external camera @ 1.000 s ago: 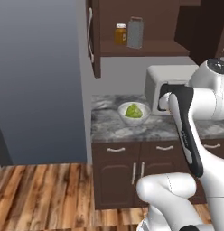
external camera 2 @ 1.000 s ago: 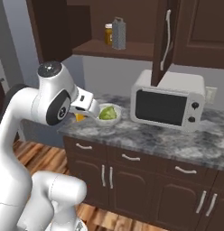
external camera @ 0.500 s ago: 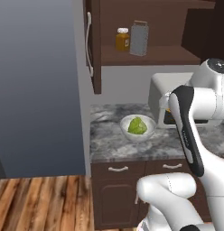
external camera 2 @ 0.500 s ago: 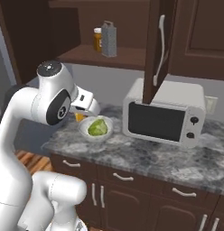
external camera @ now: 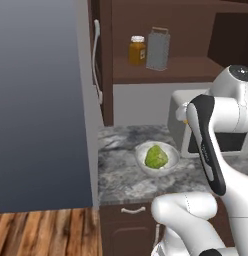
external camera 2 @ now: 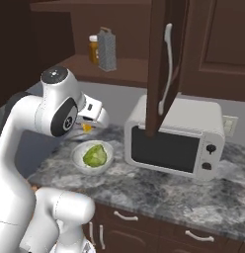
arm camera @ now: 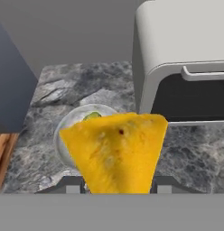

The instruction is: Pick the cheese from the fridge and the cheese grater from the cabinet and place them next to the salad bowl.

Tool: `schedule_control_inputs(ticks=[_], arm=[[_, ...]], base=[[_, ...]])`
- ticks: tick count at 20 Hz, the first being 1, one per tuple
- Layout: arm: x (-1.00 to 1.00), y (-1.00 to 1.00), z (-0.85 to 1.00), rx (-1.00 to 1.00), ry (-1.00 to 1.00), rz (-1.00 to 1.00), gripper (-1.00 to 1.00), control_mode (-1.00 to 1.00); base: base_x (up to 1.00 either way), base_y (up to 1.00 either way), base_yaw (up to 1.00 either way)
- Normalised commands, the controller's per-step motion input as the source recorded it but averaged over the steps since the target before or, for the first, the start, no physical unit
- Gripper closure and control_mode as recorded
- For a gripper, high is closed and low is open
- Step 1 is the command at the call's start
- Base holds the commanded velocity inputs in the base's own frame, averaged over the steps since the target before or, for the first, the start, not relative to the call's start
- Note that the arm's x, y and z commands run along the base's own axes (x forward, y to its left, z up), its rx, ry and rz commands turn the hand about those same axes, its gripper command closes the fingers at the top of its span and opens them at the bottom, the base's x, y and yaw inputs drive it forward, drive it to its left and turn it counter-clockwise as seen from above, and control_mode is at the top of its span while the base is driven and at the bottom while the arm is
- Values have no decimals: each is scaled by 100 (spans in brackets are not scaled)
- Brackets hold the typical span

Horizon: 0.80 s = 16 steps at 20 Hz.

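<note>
Hand view: lettuce point(arm camera: 92, 116) in salad bowl point(arm camera: 64, 131)

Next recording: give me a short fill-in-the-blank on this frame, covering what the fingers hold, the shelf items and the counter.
1. The gripper is shut on the yellow ____.
2. On the cabinet shelf, the cheese grater stands beside an amber ____.
3. The salad bowl sits on the counter with green ____ in it.
4. The white appliance by the bowl is a ____.

Missing words: cheese; jar; lettuce; microwave
</note>
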Motion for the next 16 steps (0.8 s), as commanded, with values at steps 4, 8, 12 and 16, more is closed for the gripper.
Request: schedule_control_inputs(ticks=[4, 8, 12, 16], arm=[[0, 0, 0, 0, 0, 0, 100, 100], [0, 0, 0, 0, 0, 0, 100, 100], [0, 0, 0, 0, 0, 0, 100, 100], [0, 0, 0, 0, 0, 0, 100, 100]], base=[[41, 4, -1], [44, 5, 0], [33, 4, 0], [38, 4, 0]])
